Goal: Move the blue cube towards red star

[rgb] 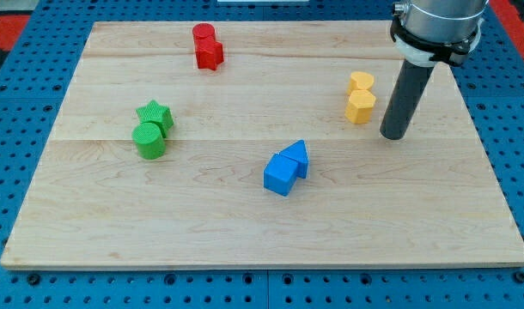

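My tip (394, 136) sits at the desk's (245, 232) right side, just right of the two yellow blocks (360, 97), well apart from the blue cube (279, 176). No fingers on this rig, just a bare rod, so nothing is grasped. Blue cube lies centre-bottom, touching a second blue block (298, 157) at its upper right. Red star (210, 56) is at the view's top, touching a red cylinder (203, 34). Green star (155, 114) and green cylinder (149, 140) sit left. Judgement: tip should swing round below-right of the cube, skirting the yellow pair, then push up-left. Contact low-right face centre, else the cube spins or drags its blue neighbour.
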You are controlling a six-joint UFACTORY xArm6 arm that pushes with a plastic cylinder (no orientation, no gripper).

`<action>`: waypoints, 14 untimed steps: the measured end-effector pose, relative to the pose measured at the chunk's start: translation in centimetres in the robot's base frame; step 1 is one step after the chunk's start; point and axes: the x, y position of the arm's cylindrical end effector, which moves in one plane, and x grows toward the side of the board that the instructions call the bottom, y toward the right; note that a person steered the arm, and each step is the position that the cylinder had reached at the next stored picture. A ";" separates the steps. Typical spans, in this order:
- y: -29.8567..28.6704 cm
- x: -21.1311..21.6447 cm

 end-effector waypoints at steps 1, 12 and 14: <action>0.0 0.0; -25.4 -0.4; -25.8 -2.9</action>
